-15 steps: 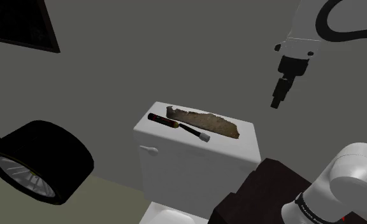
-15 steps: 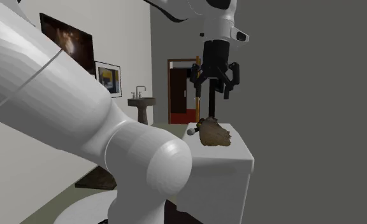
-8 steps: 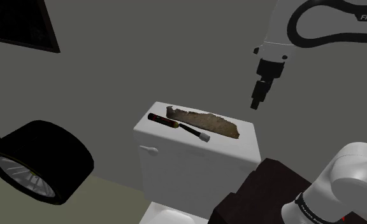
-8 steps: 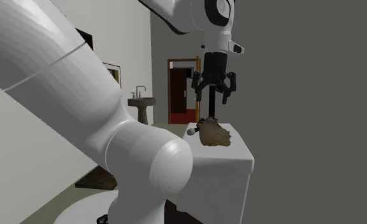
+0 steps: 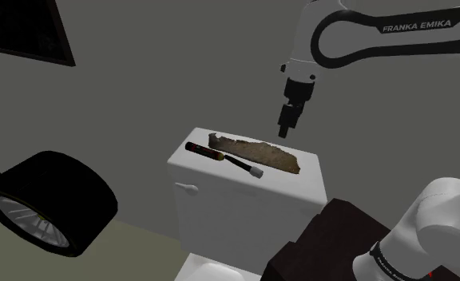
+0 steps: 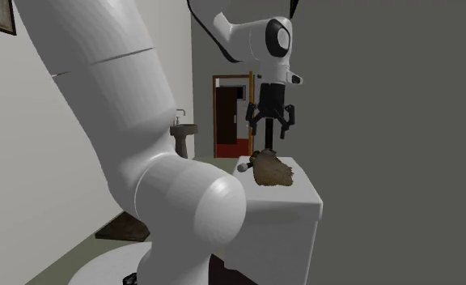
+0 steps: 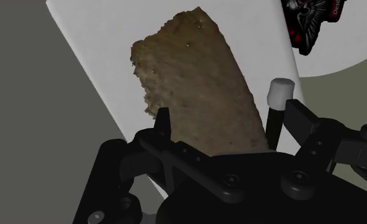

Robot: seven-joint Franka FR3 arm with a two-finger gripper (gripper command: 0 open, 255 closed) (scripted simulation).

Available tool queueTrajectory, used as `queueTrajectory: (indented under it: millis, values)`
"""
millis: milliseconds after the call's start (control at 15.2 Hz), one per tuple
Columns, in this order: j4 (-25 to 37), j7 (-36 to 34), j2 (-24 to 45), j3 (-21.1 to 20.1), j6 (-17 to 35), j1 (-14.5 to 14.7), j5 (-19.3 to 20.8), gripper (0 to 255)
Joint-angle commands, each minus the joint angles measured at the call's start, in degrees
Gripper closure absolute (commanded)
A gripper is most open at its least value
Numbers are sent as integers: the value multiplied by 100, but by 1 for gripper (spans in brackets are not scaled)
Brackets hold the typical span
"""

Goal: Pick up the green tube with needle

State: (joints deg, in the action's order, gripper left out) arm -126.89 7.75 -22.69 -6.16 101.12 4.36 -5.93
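The tube (image 5: 223, 158) is a thin black stick with a red and yellow band near one end and a white cap at the other. It lies flat on the white toilet tank lid (image 5: 220, 180), along the front edge of a rough brown slab (image 5: 256, 152). My gripper (image 5: 285, 132) hangs open above the slab's far side, well clear of the lid. In the wrist view the slab (image 7: 195, 83) lies between my spread fingers (image 7: 163, 121), and the tube's white cap (image 7: 278, 92) sits by the other finger. In the second exterior view the gripper (image 6: 271, 138) is above the slab (image 6: 273, 168).
A black tyre (image 5: 49, 199) leans at the shoulder view's lower left beside the toilet tank (image 5: 244, 215). My dark stand (image 5: 316, 247) is at the lower right. A grey wall rises just behind the tank. A sink (image 6: 180, 129) and a doorway (image 6: 230, 113) lie farther off.
The arm has swung toward the shoulder view's left and slightly down, bringing the gripper from beyond the tank's end to above the slab. The fingers stayed open. Tube and slab have not moved.
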Motion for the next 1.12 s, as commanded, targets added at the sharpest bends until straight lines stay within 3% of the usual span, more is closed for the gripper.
queueTrajectory:
  millis: [0,528,1056]
  values:
    - [241,-44,428,-111,223,65,-21,0]
    - [1474,-197,2024,-457,704,295,87,0]
    - [3175,-397,3704,-706,776,630,423,0]
